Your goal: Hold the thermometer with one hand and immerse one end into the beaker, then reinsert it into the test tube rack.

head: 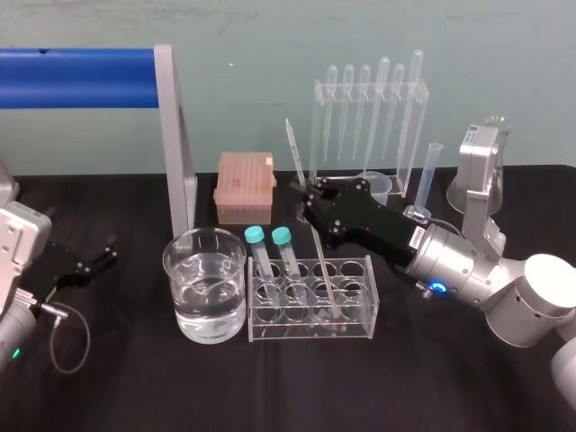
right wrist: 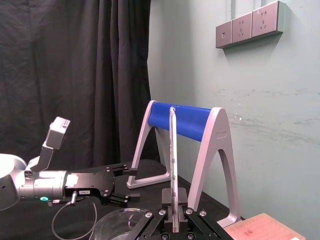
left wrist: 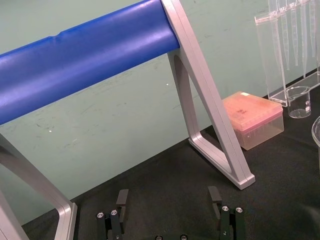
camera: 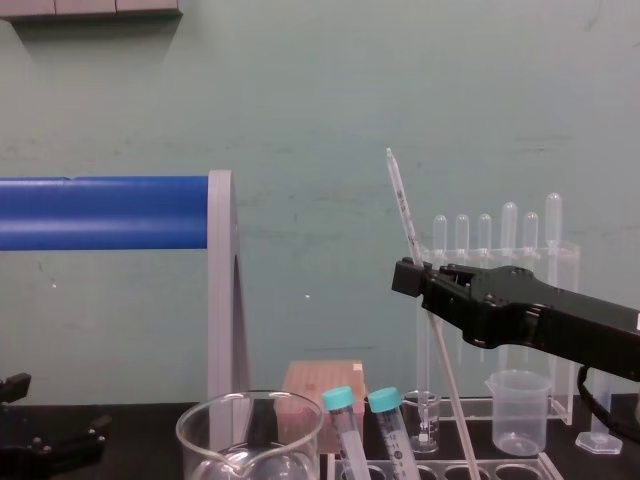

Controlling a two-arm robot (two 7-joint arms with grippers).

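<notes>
The thermometer [head: 295, 151] is a long thin glass rod leaning to the left. Its lower part reaches down into a hole of the test tube rack [head: 360, 266], and its top rises high above the rack [camera: 398, 195]. My right gripper [head: 304, 193] is shut on the rod's middle, above the rack's back row. The rod runs up from between the fingers [right wrist: 172, 165] in the right wrist view. The water-filled beaker [head: 205, 283] stands just left of the rack. At the far left, my left gripper [head: 106, 252] hovers open above the table, its fingers [left wrist: 122, 197] spread with nothing between them.
Two teal-capped tubes [head: 268, 256] stand in the rack's left holes. Behind are a pink tip box [head: 244, 186], a clear pipette stand [head: 371, 121], a small plastic beaker [camera: 518, 411] and a graduated cylinder [head: 427, 180]. A blue roller on a grey frame [head: 175, 135] stands at the back left.
</notes>
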